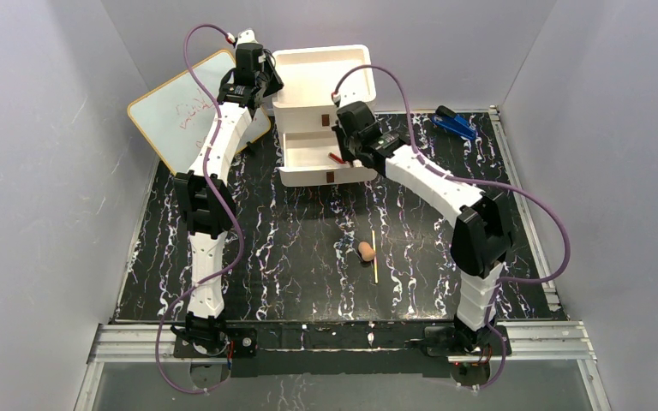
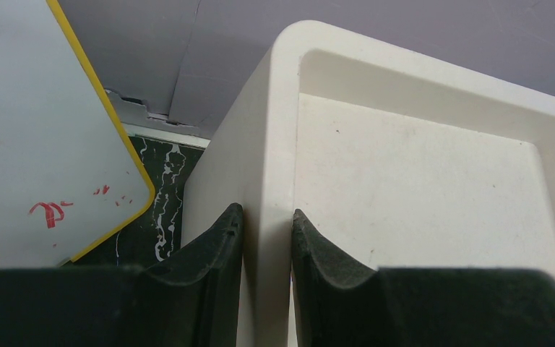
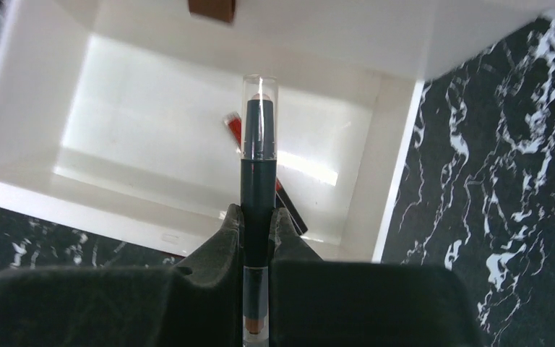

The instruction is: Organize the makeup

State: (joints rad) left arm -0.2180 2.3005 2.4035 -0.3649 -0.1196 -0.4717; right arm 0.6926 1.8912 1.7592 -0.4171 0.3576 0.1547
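Right tool [image 3: 258,224] grips dark clear-capped pencil [image 3: 259,144], pointing 12 o'clock over open white drawer [image 3: 137,116]. Left tool [image 2: 267,231] pinches box wall [image 2: 267,130]. Next: release inside.

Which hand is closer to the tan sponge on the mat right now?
Right. The right hand, holding a dark pencil, hangs over the open lower drawer, just beyond the sponge. The left hand grips the white box at its top rim, farther back and left.

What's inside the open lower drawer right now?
One red-tipped pencil lies on the floor of the drawer. The dark pencil held in the right claw covers its middle, and its near end shows beside the claw.
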